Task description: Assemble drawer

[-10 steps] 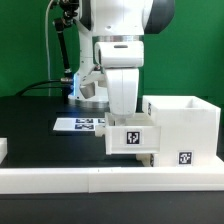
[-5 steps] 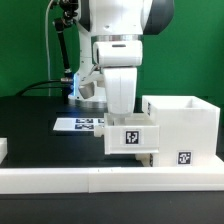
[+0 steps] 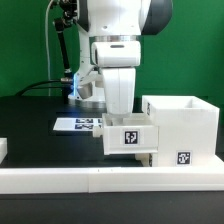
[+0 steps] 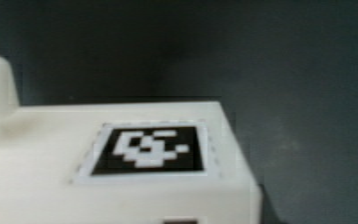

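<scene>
In the exterior view my gripper (image 3: 121, 120) reaches straight down into a small white open-topped drawer tray (image 3: 128, 138) with a black-and-white tag on its front. The jaws are shut on the tray; the fingertips are hidden behind its wall. The tray hangs clear of the table against the exterior view's left side of the large white hollow casing (image 3: 185, 122), which bears its own tag (image 3: 183, 157). In the wrist view a white tagged face (image 4: 149, 148) fills only the lower left of the frame, and my fingers do not show clearly.
The marker board (image 3: 78, 124) lies on the black table behind the tray. A long low white border rail (image 3: 100, 179) runs along the front. A small white part (image 3: 3, 150) sits at the exterior view's far left edge. A green wall stands behind.
My gripper and the tray in it have shifted slightly toward the exterior view's left. The casing has not moved.
</scene>
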Tool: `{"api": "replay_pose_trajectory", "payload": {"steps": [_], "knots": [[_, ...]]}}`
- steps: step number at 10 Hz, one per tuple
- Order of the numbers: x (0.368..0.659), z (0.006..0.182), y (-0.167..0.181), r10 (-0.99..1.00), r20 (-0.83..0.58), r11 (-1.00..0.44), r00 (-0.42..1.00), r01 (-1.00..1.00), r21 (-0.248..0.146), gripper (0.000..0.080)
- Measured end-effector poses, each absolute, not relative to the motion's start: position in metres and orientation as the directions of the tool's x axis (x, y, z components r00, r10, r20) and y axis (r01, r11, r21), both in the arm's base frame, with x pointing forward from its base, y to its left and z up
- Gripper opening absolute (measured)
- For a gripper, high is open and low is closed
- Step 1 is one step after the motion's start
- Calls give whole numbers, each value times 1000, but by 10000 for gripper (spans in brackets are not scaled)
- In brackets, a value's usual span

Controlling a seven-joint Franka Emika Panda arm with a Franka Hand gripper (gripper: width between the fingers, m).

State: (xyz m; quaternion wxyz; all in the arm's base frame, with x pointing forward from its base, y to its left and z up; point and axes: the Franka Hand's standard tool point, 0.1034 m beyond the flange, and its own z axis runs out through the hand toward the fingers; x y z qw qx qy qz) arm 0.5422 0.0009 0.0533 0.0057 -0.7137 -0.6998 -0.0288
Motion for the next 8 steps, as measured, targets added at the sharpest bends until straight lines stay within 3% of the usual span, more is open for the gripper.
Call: {"api": "replay_pose_trajectory", "payload": {"steps": [5,7,8], "knots": [[542,53,-5,998,50,-33,32,999,32,41],[540,53,-6,998,45,-33,33,999,0,41],[540,53,-6,999,45,-23,23,1000,4,41]]}}
